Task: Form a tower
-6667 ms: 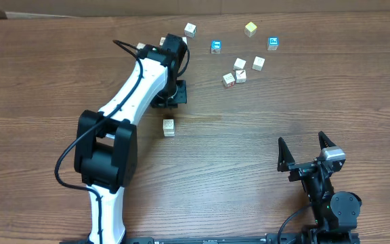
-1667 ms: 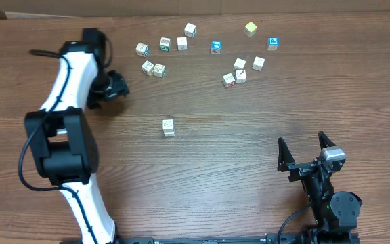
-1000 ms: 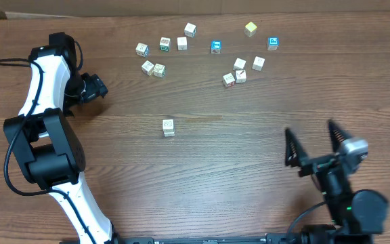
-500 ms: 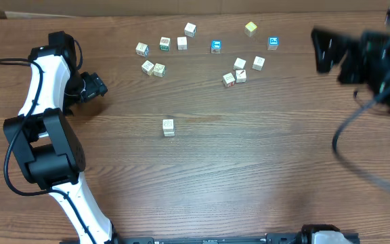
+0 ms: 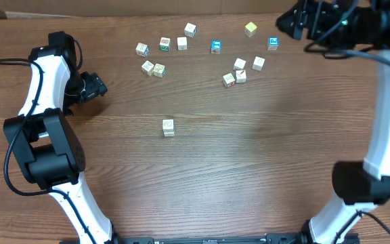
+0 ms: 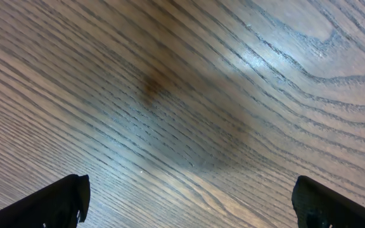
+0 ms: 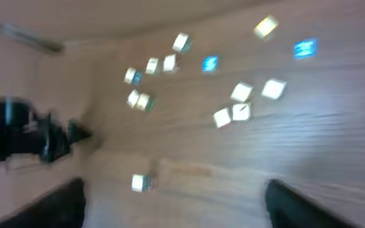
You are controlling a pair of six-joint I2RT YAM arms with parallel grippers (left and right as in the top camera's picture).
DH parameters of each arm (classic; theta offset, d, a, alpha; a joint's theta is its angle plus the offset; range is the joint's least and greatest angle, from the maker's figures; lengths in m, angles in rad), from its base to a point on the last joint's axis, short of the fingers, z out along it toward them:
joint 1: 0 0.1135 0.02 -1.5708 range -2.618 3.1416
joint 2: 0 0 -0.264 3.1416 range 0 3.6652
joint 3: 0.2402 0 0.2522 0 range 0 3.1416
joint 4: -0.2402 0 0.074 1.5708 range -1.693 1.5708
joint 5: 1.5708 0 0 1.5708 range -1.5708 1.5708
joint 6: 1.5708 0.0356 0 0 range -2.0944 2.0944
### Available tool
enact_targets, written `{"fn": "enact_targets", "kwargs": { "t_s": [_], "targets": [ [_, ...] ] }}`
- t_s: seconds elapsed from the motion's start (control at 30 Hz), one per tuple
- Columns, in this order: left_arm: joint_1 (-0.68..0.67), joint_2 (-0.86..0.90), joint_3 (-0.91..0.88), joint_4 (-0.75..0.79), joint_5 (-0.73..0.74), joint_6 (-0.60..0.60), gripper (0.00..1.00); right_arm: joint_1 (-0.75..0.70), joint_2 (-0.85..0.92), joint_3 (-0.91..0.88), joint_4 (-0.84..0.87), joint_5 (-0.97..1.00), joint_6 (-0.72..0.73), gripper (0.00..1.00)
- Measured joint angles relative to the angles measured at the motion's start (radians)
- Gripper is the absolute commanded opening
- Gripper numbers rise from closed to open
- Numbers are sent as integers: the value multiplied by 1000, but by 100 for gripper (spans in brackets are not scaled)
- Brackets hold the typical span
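The tower (image 5: pixel 168 127) is a short column of pale printed cubes, one cube wide, standing alone mid-table; in the blurred right wrist view the tower (image 7: pixel 141 183) shows low and left. My left gripper (image 5: pixel 99 87) is open at the far left, well away from it. In the left wrist view the left gripper (image 6: pixel 189 212) has only bare wood between its fingers (image 6: pixel 62 201). My right gripper (image 5: pixel 291 19) is raised at the back right, near a blue cube (image 5: pixel 273 43). Seen from its wrist, the right gripper (image 7: pixel 176 206) is open and empty.
Loose pale cubes lie along the back: one group at left (image 5: pixel 147 66), another at right (image 5: pixel 240 64). A second blue cube (image 5: pixel 216 46) and a yellow cube (image 5: pixel 250 28) sit among them. The right arm's white link (image 5: pixel 384 102) spans the table's right side.
The right arm has swung up from the front right to the back right, above the loose cubes. The left arm has stayed still over the last second.
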Motion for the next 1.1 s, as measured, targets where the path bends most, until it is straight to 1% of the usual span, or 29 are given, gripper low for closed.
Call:
{"fn": "enact_targets", "kwargs": {
  "t_s": [0.07,0.13,0.17,0.4,0.5,0.63,0.9,1.1],
  "targets": [
    [0,0,0,0,0,0,100,20,31,0,-18,-19,16,63],
    [0,0,0,0,0,0,99,68,55,0,-42,20,56,63],
    [0,0,0,0,0,0,100,92,61,0,-50,40,73,65],
    [0,0,0,0,0,0,100,380,144,0,-79,269,227,72],
    [0,0,0,0,0,0,100,483,191,-3,-69,328,294,73],
    [0,0,0,0,0,0,99,581,234,-46,-40,376,357,73],
    [0,0,0,0,0,0,100,715,288,-225,111,415,401,73],
    [0,0,0,0,0,0,100,786,303,-428,328,435,418,73]
  ]
}}
